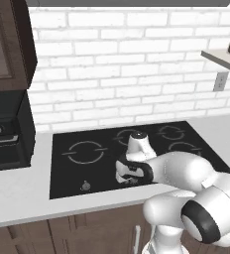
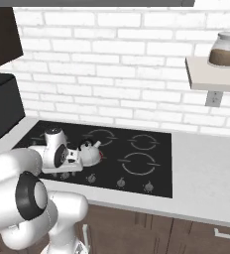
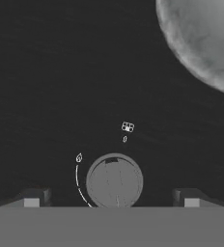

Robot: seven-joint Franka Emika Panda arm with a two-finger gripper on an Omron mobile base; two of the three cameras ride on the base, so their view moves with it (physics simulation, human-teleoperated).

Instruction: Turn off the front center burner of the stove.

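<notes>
We hover claw, fingers spread wide and holding nothing, over small round silvery knob at front edge of glossy black glass stove. Knob centred between tips, for straddle-and-twist. Front center burner likely under white kettle.

A small white round kettle sits mid-scene. A glass jar of brown contents stands on a pale wall shelf at far right. A dark boxy appliance sits at left.
</notes>
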